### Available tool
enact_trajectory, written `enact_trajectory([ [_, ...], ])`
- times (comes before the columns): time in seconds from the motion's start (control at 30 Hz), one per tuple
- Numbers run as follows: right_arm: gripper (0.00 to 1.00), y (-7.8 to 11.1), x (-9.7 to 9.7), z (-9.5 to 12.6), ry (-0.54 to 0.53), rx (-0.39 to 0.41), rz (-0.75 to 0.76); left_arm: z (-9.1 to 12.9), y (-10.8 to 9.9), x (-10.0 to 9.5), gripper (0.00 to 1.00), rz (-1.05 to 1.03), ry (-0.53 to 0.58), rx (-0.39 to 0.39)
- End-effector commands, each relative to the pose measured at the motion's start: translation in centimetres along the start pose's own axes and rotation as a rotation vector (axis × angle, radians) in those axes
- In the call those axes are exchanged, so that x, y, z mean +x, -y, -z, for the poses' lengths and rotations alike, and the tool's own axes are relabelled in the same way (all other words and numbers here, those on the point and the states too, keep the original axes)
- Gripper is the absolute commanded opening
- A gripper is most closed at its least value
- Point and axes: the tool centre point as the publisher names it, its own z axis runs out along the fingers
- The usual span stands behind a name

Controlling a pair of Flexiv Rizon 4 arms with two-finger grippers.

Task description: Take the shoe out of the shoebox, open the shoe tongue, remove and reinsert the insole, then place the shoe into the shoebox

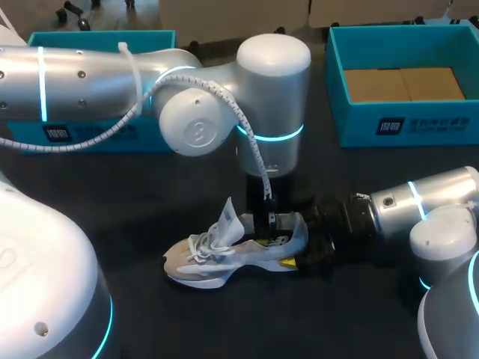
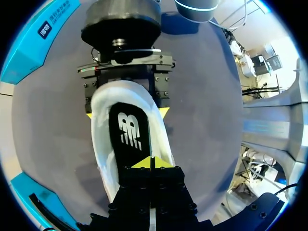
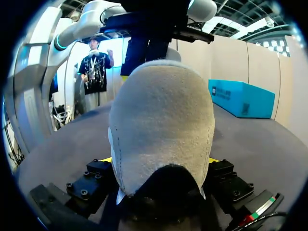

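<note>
A light grey and white shoe [image 1: 217, 258] stands on the dark table with its toe to the left and its tongue [image 1: 228, 213] pulled up. My right gripper [image 1: 290, 245] comes in from the right, and both its fingers clasp the heel. In the right wrist view the suede heel [image 3: 161, 125] fills the space between that gripper's fingers [image 3: 159, 161]. My left gripper [image 1: 262, 223] reaches down into the shoe's opening. In its own view the yellow tips [image 2: 151, 162] are pressed together over the black logo insole [image 2: 129, 132]. I see nothing between them. The right gripper [image 2: 126, 114] holds the heel ahead.
A teal shoebox [image 1: 404, 127] with brown cardboard inside [image 1: 404, 84] stands at the back right. Another teal box part [image 1: 90, 136] lies at the back left, partly behind my left arm [image 1: 202, 112]. Dark bare tabletop lies in front of the shoe.
</note>
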Motion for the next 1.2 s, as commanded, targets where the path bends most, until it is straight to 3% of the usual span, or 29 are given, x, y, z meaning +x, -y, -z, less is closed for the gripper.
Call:
enact_trajectory([
  [0.03,0.0,0.0,-0.1,-0.2,0.001,0.003,-0.001,-0.4,-0.4,0.0,0.0,-0.001,-0.005,-0.001],
  [0.73,0.0,0.0,-0.1,-0.2,0.001,0.003,-0.001,-2.6,-1.5,-0.1,0.0,0.005,-0.055,-0.053],
  [0.97,0.0,0.0,-0.1,-0.2,0.001,0.003,-0.001,-2.3,-1.2,0.9,0.0,-0.015,-0.072,-0.054],
  [1.2,0.0,0.0,-0.1,-0.2,0.001,0.003,-0.001,-3.5,-0.6,0.7,0.04,0.008,-0.054,-0.068],
])
